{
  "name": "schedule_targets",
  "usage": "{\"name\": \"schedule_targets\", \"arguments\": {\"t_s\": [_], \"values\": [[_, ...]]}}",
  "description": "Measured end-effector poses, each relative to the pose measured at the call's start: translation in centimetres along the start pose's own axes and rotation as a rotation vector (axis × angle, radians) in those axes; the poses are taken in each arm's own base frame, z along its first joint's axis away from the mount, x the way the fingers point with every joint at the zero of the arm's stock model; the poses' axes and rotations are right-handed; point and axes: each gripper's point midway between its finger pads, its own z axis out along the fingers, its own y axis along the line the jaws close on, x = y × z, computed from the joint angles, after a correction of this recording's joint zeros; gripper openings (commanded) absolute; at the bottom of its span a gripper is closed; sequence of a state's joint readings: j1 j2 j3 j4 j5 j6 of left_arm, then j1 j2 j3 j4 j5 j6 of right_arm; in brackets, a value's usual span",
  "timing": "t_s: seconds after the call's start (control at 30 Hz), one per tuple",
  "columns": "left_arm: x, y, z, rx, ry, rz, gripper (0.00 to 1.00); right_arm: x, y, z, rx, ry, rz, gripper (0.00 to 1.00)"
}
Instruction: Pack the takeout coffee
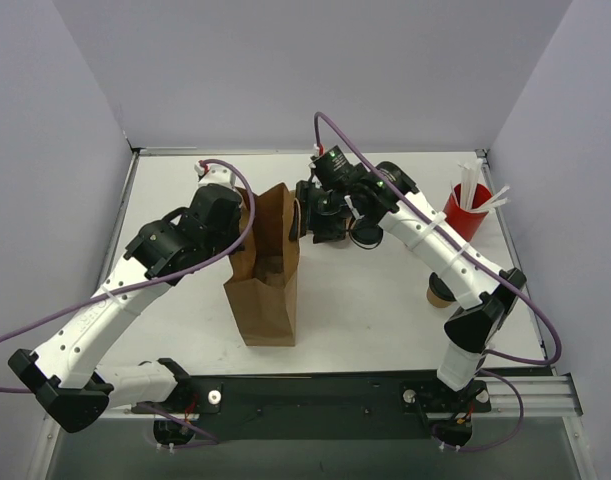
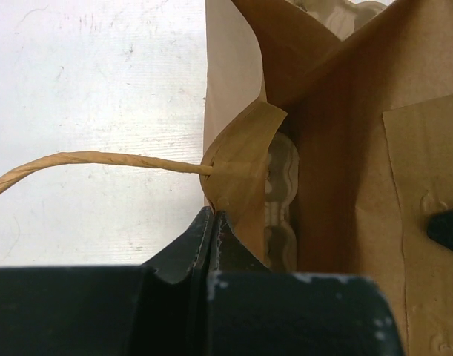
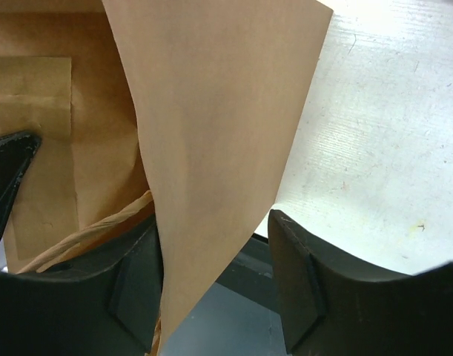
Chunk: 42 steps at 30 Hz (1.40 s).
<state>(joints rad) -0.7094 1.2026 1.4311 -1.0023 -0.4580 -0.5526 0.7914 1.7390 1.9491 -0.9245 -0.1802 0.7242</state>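
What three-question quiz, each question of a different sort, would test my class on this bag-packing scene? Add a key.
1. Fill in: the red cup holds white ____.
2. True or false: the paper bag lies flat on its side.
3. The left gripper is shut on: A the bag's edge; B the red cup; C a stick.
Key: 1 sticks; 2 false, it stands upright; 3 A.
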Motion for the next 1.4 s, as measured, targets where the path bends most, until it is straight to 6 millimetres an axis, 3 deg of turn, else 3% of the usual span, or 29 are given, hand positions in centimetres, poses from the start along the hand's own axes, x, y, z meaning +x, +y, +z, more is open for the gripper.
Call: {"name": "schedule_targets", "arguments": {"t_s": [0.2, 0.57, 0.9, 1.4], "values": [[-0.4, 0.1, -0.2, 0.006, -0.014, 0.001, 0.00, -0.4, 0.3, -0.8, -0.019, -0.029, -0.001, 0.60], [-0.5, 0.1, -0.1, 0.015, -0.015, 0.012, 0.00, -1.9, 0.0, -5.1, -0.094, -0.156, 0.026, 0.70], [-0.7, -0.3, -0.2, 0.034, -0.020, 0.013, 0.00, -1.6, -3.0, -5.7, -0.050, -0.182, 0.083, 0.72], [-1.3, -1.0, -0.2, 0.077, -0.039, 0.022, 0.00, -1.9, -6.3, -9.3, -0.007, -0.291, 0.152, 0.73]]}}
